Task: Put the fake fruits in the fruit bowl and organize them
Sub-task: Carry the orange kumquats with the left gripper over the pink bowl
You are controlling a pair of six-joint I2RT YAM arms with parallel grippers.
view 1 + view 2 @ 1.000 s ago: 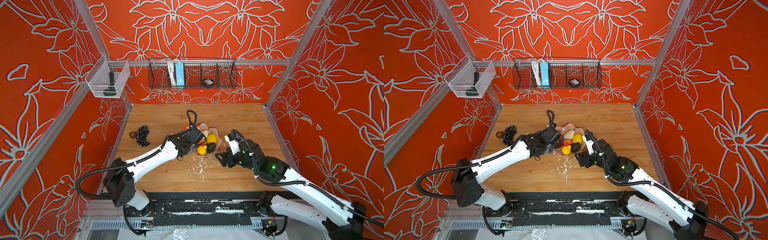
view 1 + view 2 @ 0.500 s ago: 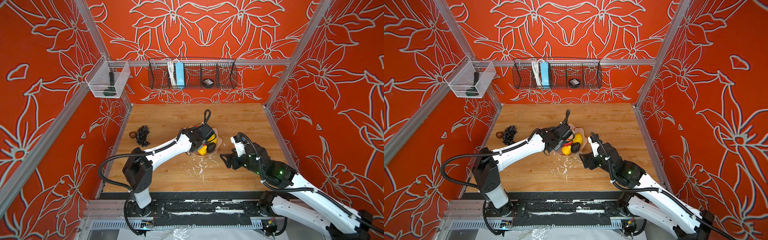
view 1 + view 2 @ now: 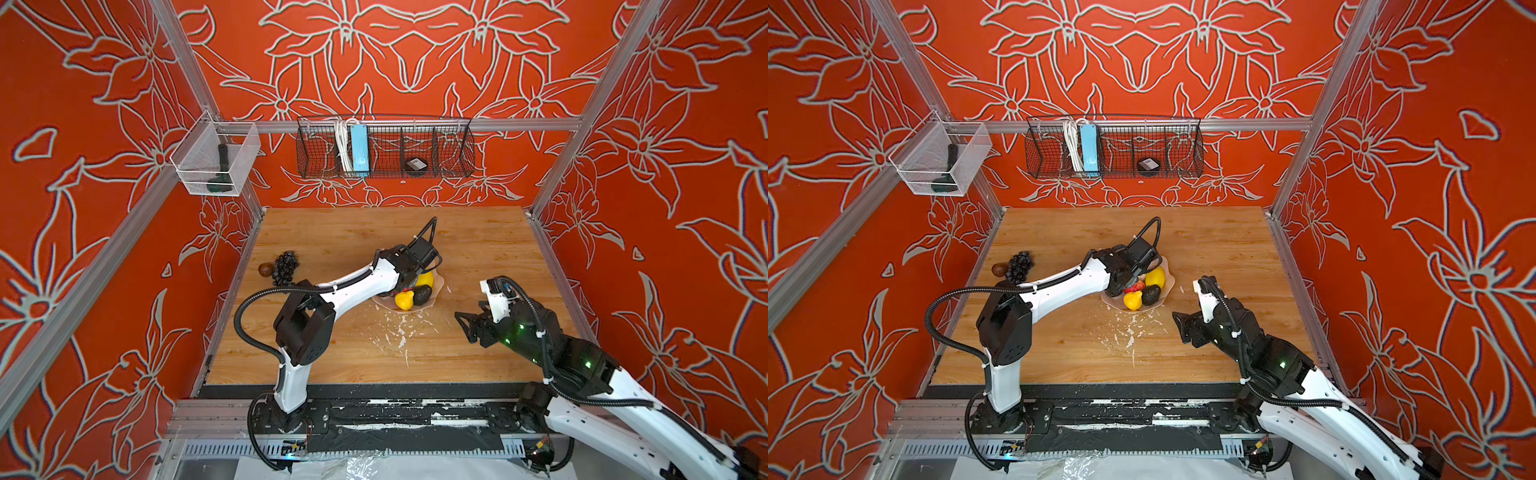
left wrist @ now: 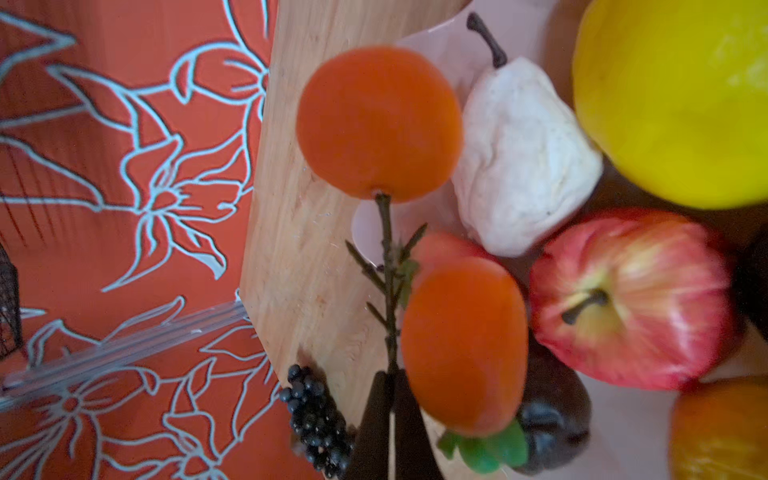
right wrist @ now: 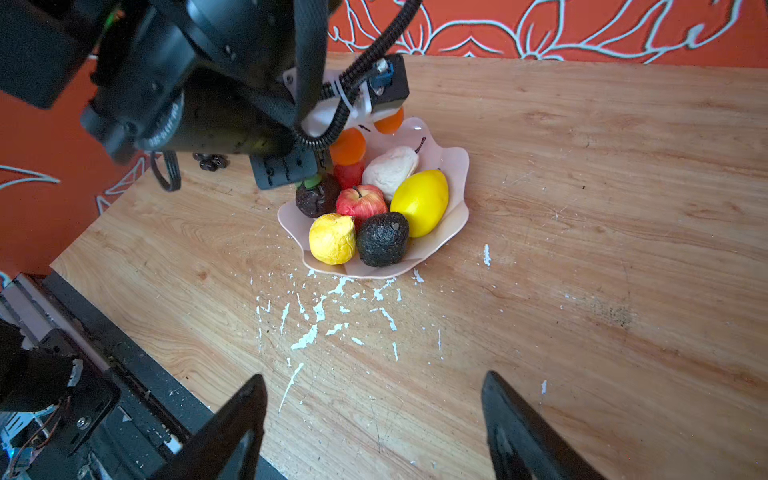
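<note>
Right wrist view: the pale pink scalloped fruit bowl (image 5: 457, 216) sits near the middle of the desk (image 5: 582, 249). Seven fruits lie in it: one lemon (image 5: 419, 201), one crumpled yellow fruit (image 5: 332, 239), one avocado (image 5: 382, 239), one apple (image 5: 360, 200), one white pear (image 5: 390, 168), one further dark fruit (image 5: 316, 197) and one red fruit (image 5: 348, 174), partly hidden. Over the bowl's far side hang two oranges (image 4: 378, 120) on one twig (image 4: 386, 257), and the left tool (image 4: 390, 382) is clamped on that twig. One black grape bunch (image 3: 285, 266) and one brown fruit (image 3: 264, 269) lie just beside each other at the desk's left edge. The right tool (image 5: 374, 374) hovers empty, spread wide, above the desk nearer the front edge, apart from the bowl. Between them white flecks (image 5: 320, 311) dot the desk.
</note>
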